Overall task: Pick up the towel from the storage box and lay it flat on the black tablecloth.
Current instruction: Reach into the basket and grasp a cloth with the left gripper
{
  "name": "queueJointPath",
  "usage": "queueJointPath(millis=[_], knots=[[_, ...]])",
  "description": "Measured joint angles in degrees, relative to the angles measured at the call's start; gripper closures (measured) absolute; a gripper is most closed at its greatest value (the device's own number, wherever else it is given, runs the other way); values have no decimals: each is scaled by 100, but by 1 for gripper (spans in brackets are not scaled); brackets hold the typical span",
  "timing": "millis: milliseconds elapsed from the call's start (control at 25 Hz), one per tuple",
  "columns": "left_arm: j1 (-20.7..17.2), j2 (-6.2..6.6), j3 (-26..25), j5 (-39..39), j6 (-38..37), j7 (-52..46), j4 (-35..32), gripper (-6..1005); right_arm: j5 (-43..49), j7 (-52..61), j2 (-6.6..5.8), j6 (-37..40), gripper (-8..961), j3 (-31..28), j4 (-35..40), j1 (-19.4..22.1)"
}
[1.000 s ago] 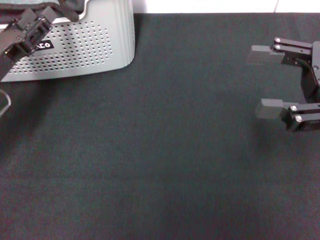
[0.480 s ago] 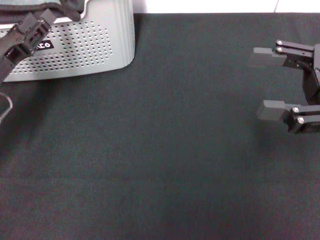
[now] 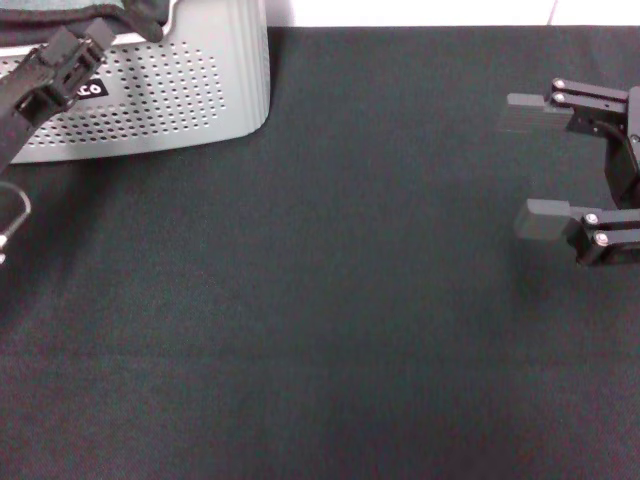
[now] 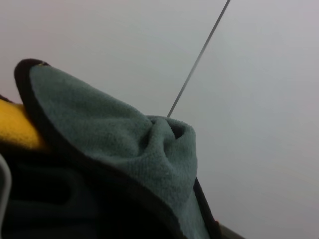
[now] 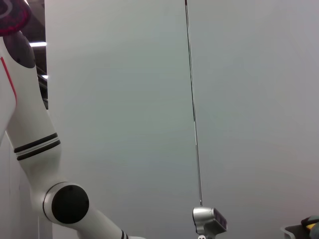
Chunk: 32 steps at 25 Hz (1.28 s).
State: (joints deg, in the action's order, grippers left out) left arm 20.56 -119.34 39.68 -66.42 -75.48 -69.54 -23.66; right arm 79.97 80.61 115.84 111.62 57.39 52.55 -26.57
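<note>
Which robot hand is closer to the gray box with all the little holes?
The left gripper. It is right at the storage box, in front of its dotted wall. The right gripper is far across the black tablecloth, jaws open.

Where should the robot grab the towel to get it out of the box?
Probably the bunched fold of the towel that sticks up above the storage box. Coming down from above with the left gripper, already at the rim, looks easiest, since the raised fold gives something to pinch.

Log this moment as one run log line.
stage: reach | left pincer: at storage box, by towel | right pincer: open, parked over black tablecloth
</note>
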Motion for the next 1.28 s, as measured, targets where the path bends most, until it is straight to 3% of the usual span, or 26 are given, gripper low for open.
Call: queueJointPath(millis=[1280], knots=[[575,-27,31,-385,209,-51,235,264,-68,-81,-9,-36,172,-9,-9,12]])
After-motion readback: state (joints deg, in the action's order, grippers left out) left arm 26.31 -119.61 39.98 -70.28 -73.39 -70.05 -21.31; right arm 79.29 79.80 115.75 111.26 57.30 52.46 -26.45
